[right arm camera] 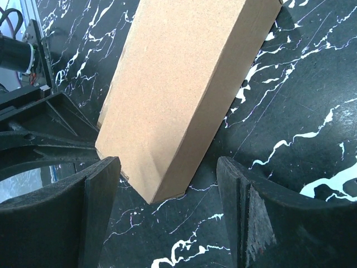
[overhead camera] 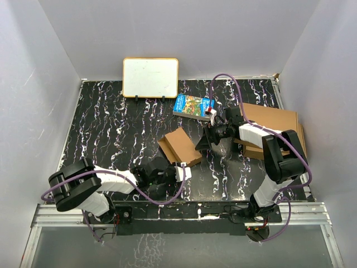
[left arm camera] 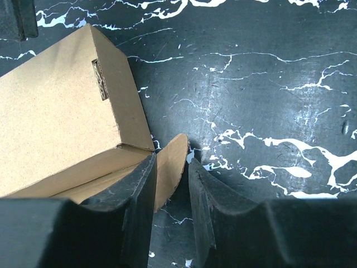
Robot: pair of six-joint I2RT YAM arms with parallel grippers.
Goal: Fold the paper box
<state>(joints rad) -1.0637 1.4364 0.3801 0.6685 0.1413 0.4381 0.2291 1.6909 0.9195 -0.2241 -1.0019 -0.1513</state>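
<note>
Two claws bracket the paper box (overhead camera: 179, 146), lying near the middle of the table (overhead camera: 111, 128): the left claw (left arm camera: 169, 215) has jaws a little apart, not yet shut, around a loose flap (left arm camera: 170, 167) on its near side, and the right claw (right arm camera: 167, 215) stands wide open astride the right end, gripping nothing. A pinch on only the flap's thin edge may let it slip or crease, and unbraced, the light box could skid away.
</note>
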